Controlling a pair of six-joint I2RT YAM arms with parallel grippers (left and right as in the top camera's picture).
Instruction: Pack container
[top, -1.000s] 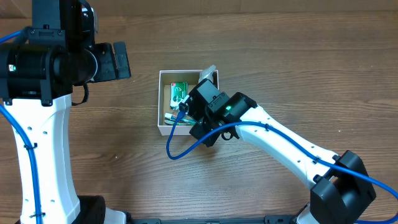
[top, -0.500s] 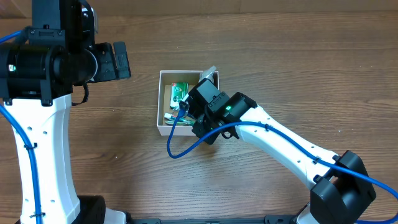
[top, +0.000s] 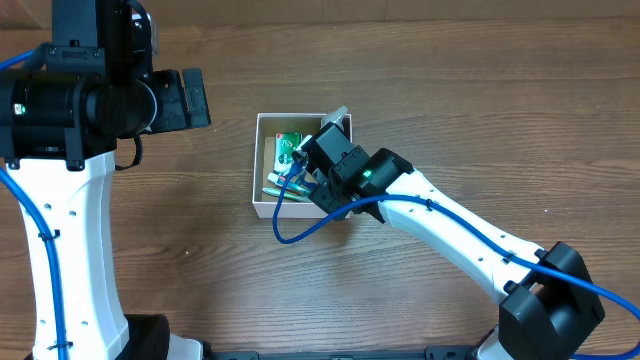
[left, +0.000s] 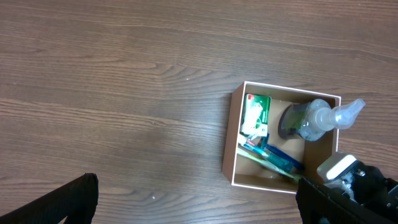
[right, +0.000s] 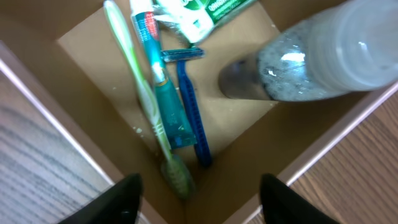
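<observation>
The container (top: 260, 165), a small white-walled box with a brown inside, sits mid-table. It holds a green toothbrush (right: 146, 106), a teal toothpaste tube (right: 163, 93), a blue razor (right: 189, 109), a clear spray bottle (right: 311, 68) and a green packet (left: 256, 114). My right gripper (right: 202, 205) is open and empty, just above the container's near corner (right: 323, 140); in the overhead view it (top: 310, 178) covers part of the box. My left gripper (left: 199, 208) is open and empty, high above the table left of the container (left: 233, 152).
The bare wooden table (top: 450, 90) surrounds the container. The left arm's body (top: 80, 100) stands at the far left. The right arm (top: 470, 240) and its blue cable (top: 290, 235) reach in from the lower right.
My right gripper has shifted slightly up and to the right over the container, uncovering the toothbrush and tube lying in its left part. The left arm has not moved.
</observation>
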